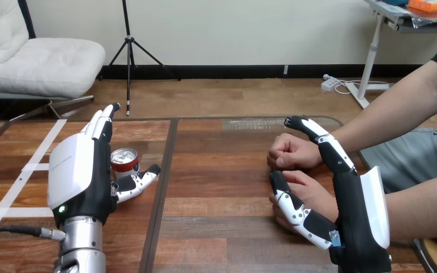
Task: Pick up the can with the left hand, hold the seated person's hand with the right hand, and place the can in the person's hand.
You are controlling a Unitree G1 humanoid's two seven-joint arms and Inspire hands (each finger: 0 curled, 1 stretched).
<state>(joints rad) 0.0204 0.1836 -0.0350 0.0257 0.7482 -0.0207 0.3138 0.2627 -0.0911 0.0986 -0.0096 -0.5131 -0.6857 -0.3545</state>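
Observation:
A red can with a silver top stands upright on the wooden table, left of centre. My left hand is right beside it on the left, open, with its fingers straight and pointing away and its thumb reaching across in front of the can's near side. The person's two hands rest on the table at the right: a fist farther away and a nearer hand. My right hand is open in the air above the person's hands: straight fingers hover well above the far wrist, and the thumb hovers above the nearer hand.
The person's forearms come in from the right edge and cross the table's right side. White tape lines mark the table at the far left. A dark seam runs down the tabletop beside the can.

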